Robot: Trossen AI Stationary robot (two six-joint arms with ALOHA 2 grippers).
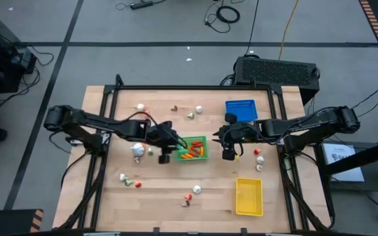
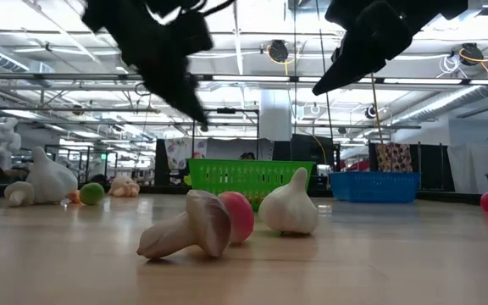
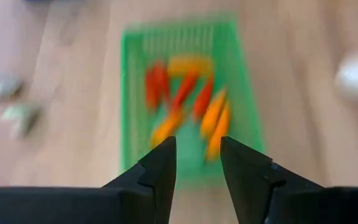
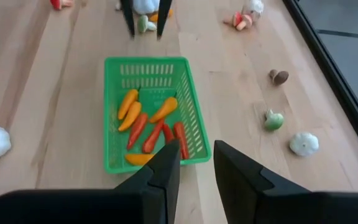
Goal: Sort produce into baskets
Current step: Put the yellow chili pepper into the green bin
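Note:
The green basket (image 1: 193, 148) stands mid-table and holds several orange and red pieces (image 4: 148, 121). It also shows in the left wrist view (image 3: 185, 93). The blue basket (image 1: 240, 109) stands at the far right and the yellow basket (image 1: 249, 196) at the near right. My left gripper (image 1: 165, 157) hovers just left of the green basket, open and empty (image 3: 197, 165). My right gripper (image 1: 228, 155) hovers to the right of the green basket, open and empty (image 4: 196, 165). Loose produce lies scattered on the wood.
A white garlic (image 1: 137, 149) and small pieces (image 1: 151, 152) lie by my left gripper. Red and white pieces (image 1: 259, 159) lie by my right gripper. A mushroom (image 2: 185, 233), a red piece (image 2: 240, 216) and a garlic (image 2: 288, 207) lie near the front edge. More pieces (image 1: 190, 113) lie at the far side.

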